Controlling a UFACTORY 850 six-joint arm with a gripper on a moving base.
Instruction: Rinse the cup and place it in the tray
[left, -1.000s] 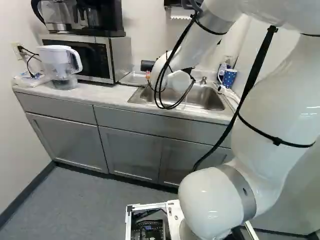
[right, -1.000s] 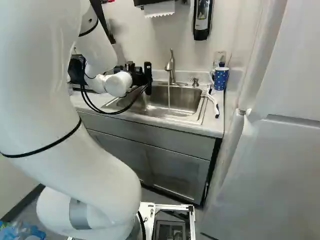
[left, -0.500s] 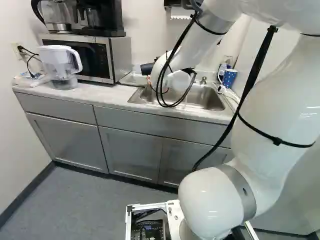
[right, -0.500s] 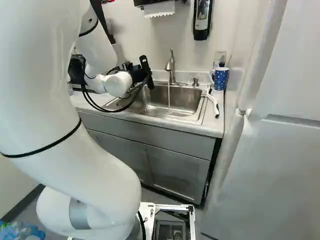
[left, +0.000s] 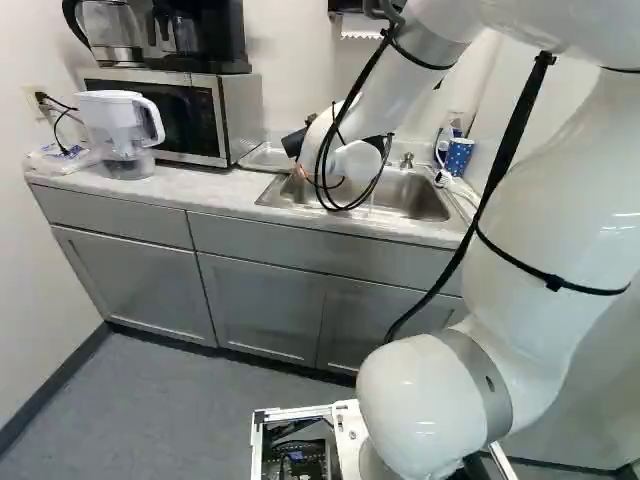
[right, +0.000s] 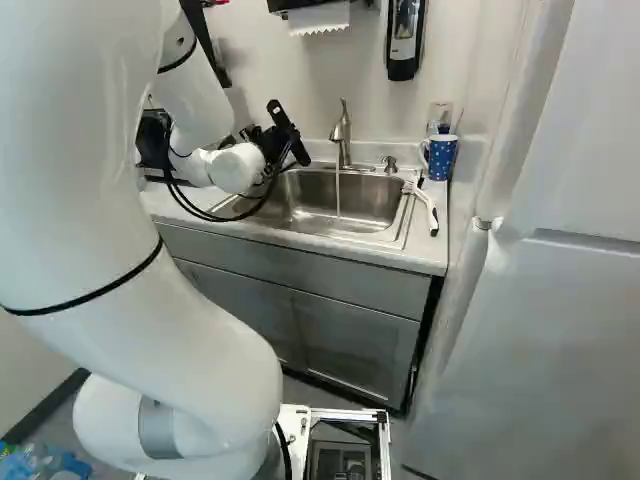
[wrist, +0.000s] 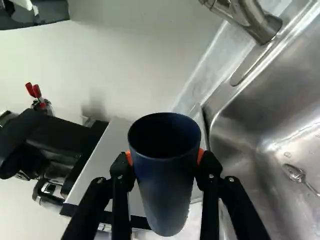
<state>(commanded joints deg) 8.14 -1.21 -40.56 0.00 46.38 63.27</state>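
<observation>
Claw (wrist: 165, 157) holds the cup (wrist: 166, 195) tilted between its pads (wrist: 201, 155), near the sink (wrist: 245, 165) but clear of the running water (right: 338, 195); whether rinsing is finished cannot be told, and placing it in the tray remains

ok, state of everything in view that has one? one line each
Gripper, shut on the cup
Cup, held, tilted; contents can't tell
Tap, running, thin stream into the sink
Spoon, lying in the sink
Mug, upright on the counter
Pitcher, upright
Microwave, door shut
Cabinet doors, shut
</observation>
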